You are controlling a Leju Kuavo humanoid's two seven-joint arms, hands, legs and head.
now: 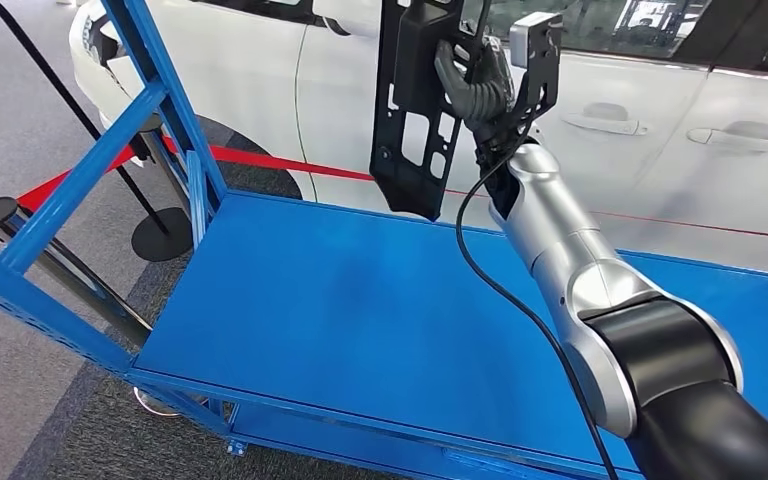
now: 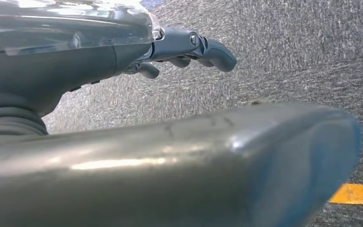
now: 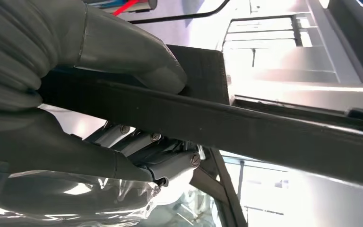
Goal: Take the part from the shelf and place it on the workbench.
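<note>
Here the right hand grips the part (stiff, light-looking black plastic panel) by its edge; left hand holds nothing.

The part is a long, flat black plastic panel with cut-out openings, hanging upright above the blue shelf, clear of it, gripped near its middle.

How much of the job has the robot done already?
The grab looks done: the right hand holds the black part up in the air above the blue bench. Putting it down is left. The left hand hangs over the floor, holding nothing.
</note>
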